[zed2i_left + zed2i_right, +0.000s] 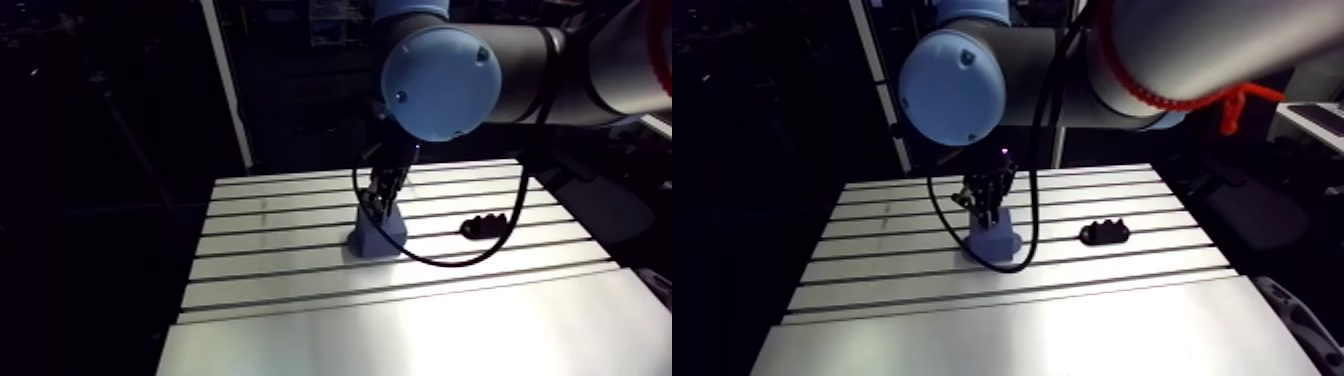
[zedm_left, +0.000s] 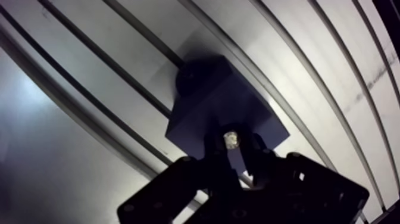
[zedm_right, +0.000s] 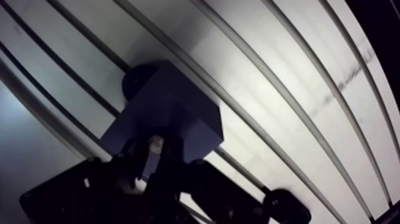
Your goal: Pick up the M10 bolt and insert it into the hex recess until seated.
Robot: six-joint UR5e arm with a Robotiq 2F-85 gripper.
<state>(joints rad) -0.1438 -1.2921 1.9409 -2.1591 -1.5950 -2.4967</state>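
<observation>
Could jam from here with any tilt, or with flats off-angle to the hex recess: wedged crooked on the blue block instead of seated. Pincer nearly closed, clamped on the M10 bolt, right over the block on the desk. Can't tell how deep.

The arm wore silver-grey tubular links and dark joint housings, one of them closed by a round light-blue cap marked with two small dark screws. A tiny violet light glowed on the wrist. In the wrist view the gripper was black throughout. Its broad, angular body had flat facets and a few small pale screw heads, and it narrowed to two slim fingers with blunt tips.
</observation>
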